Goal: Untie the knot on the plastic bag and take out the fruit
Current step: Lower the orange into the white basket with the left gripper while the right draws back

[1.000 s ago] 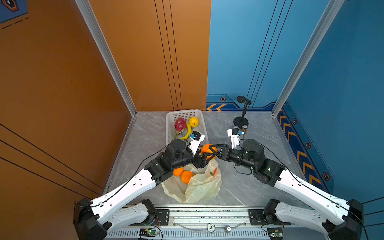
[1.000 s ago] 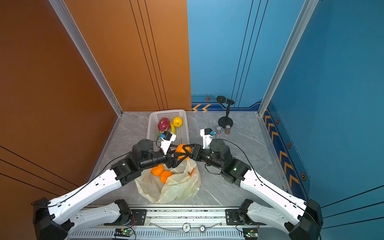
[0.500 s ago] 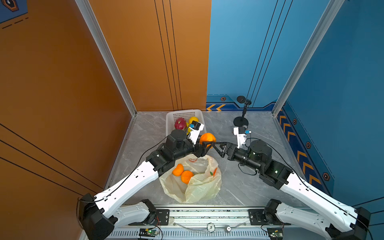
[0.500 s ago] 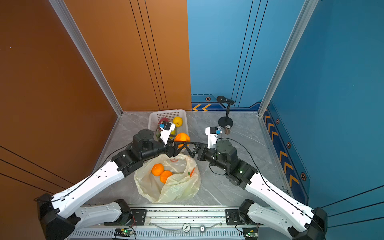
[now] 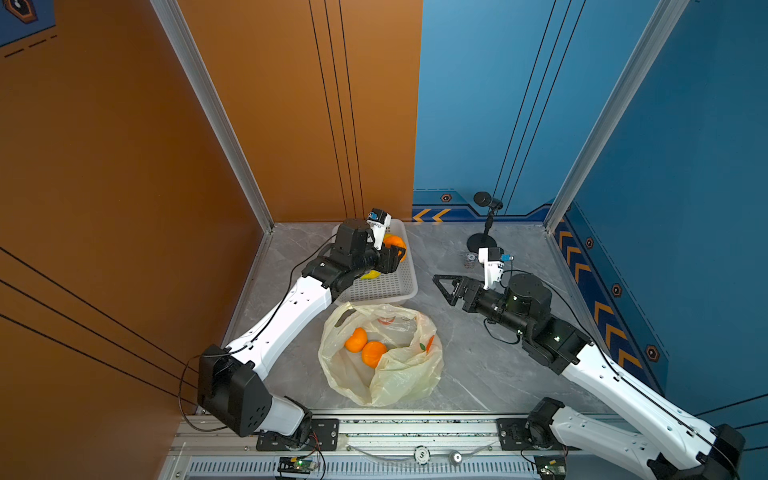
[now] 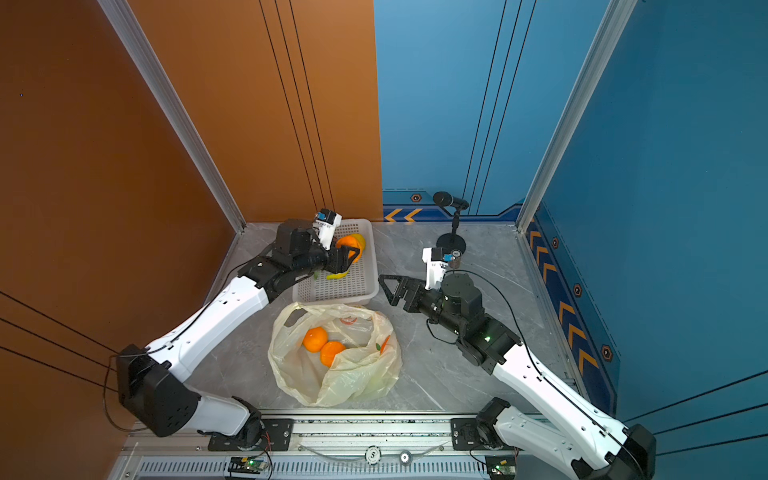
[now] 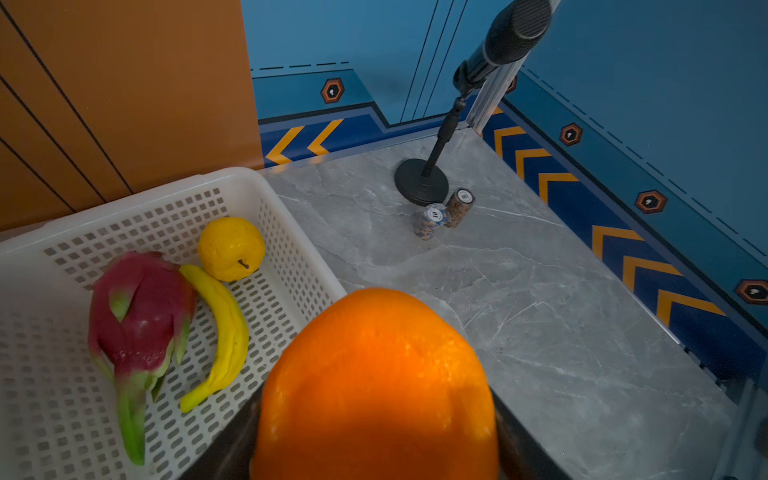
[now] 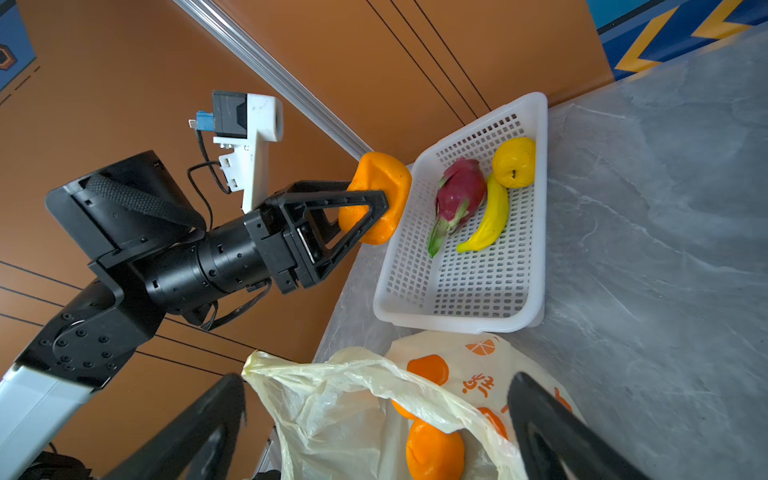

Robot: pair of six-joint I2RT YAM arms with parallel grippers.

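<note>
Both my arms reach forward: left claw (image 5: 397,254) pinching an orange (image 5: 392,241) above the basket (image 5: 386,293), right claw (image 5: 445,288) spread. Writing on the bag (image 8: 478,384) is unreadable.

2 high top views facing down, 2 close wrist views, all sharing the basket (image 8: 457,322)

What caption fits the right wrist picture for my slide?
Left gripper holds a dented orange at the white basket of dragon fruit, banana and yellow fruit; the plastic bag lies open.
</note>
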